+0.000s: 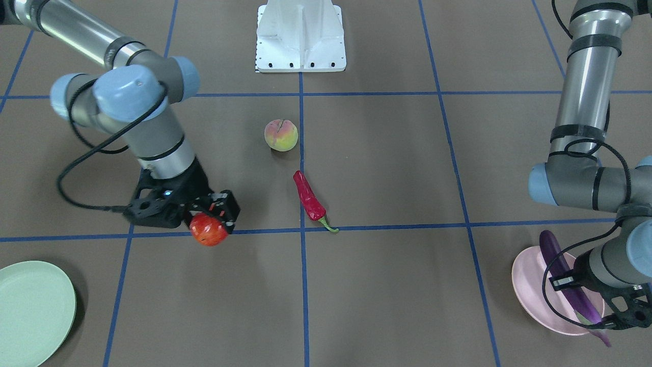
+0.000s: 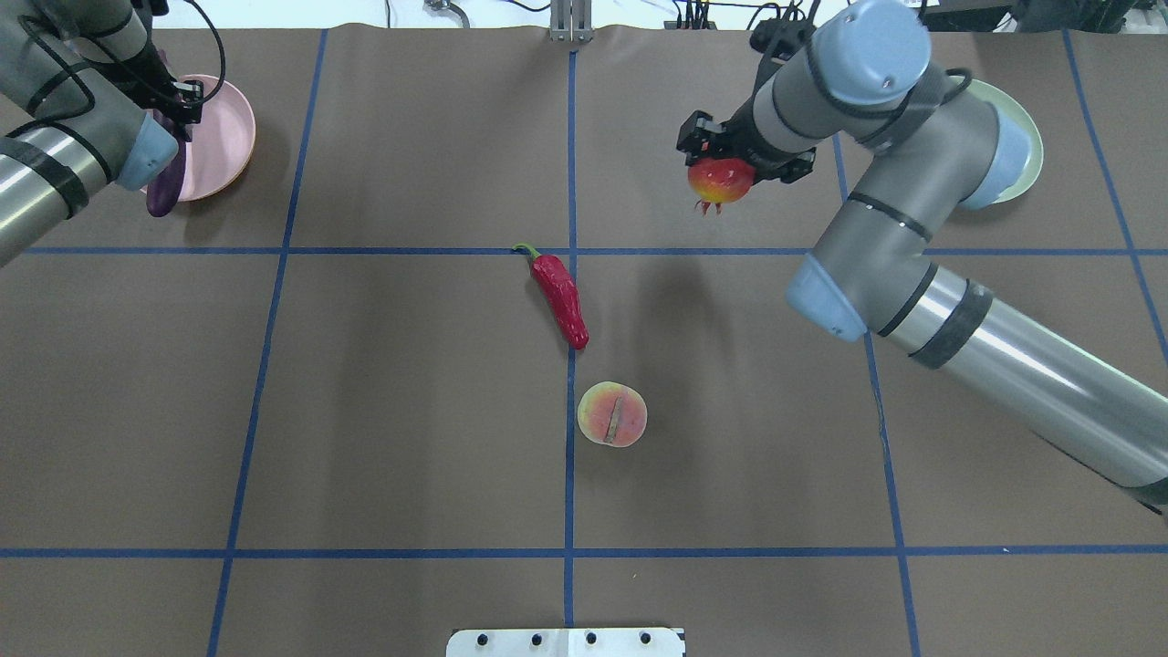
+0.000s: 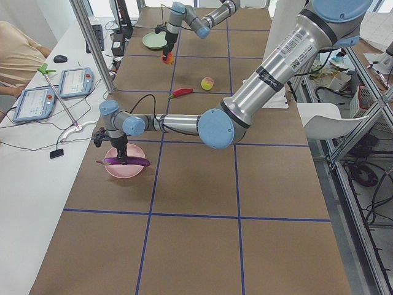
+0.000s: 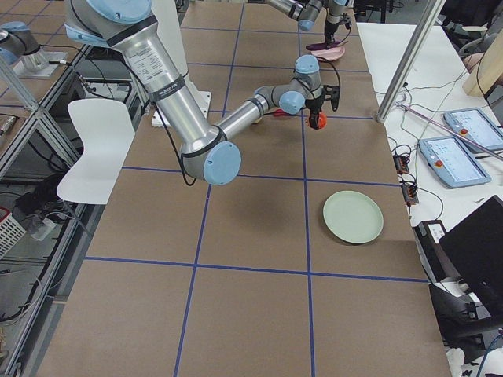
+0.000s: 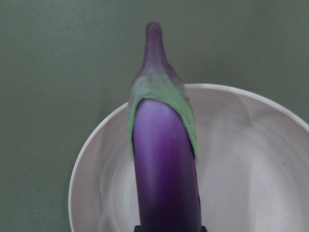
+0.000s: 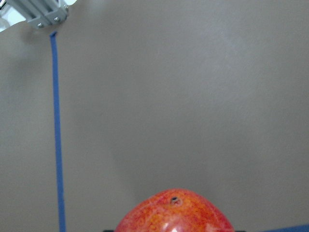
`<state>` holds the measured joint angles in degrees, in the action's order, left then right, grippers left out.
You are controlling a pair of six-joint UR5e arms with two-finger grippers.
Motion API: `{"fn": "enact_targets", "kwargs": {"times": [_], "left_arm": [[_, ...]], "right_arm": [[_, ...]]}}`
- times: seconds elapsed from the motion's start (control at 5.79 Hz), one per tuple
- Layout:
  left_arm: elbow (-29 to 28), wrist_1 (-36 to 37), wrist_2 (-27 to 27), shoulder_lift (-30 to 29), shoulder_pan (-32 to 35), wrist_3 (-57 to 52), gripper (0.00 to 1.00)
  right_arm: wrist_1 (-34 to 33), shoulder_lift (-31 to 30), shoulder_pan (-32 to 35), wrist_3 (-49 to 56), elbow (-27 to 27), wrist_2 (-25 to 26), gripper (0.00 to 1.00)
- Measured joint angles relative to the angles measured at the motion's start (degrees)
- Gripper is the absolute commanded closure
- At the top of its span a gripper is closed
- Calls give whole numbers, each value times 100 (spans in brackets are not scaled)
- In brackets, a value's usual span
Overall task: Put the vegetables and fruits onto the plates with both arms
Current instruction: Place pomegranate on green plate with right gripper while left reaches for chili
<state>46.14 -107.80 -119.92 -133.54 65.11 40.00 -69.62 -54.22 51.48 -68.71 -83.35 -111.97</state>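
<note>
My left gripper (image 1: 591, 308) is opening to let go of the long purple eggplant (image 1: 558, 260), which lies across the pale pink plate (image 1: 530, 285). In the left wrist view the eggplant (image 5: 166, 169) points out over the plate's bowl (image 5: 241, 145). My right gripper (image 1: 211, 221) is shut on the red-orange speckled fruit (image 1: 208, 229) and holds it above the bare table. The fruit also shows in the overhead view (image 2: 721, 180). The mint green plate (image 1: 30, 311) lies beyond it, partly hidden by my right arm in the overhead view (image 2: 1022, 137). The peach (image 1: 280, 135) and the red chili (image 1: 308, 200) lie near the table's middle.
The white base block (image 1: 300, 35) stands at the robot's edge of the table. Blue tape lines cross the brown table (image 2: 411, 411). An operator, tablets and cables are at the far edge in the exterior left view.
</note>
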Motion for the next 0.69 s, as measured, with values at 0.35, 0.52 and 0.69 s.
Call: {"fn": "enact_targets", "kwargs": {"times": [0.35,0.52,0.69], "left_arm": [[179,115,-27,-294,-4,477,0],[643,418,-56,-380,-97,842,0],[1211,762,-85,-444,-372,1486,0]], "right_arm": [[41,46,780,951,1137,-164,100],[50,95,1061,1244,1633,-126,100],[53,126,1312,1449,1984,-37,100]]}}
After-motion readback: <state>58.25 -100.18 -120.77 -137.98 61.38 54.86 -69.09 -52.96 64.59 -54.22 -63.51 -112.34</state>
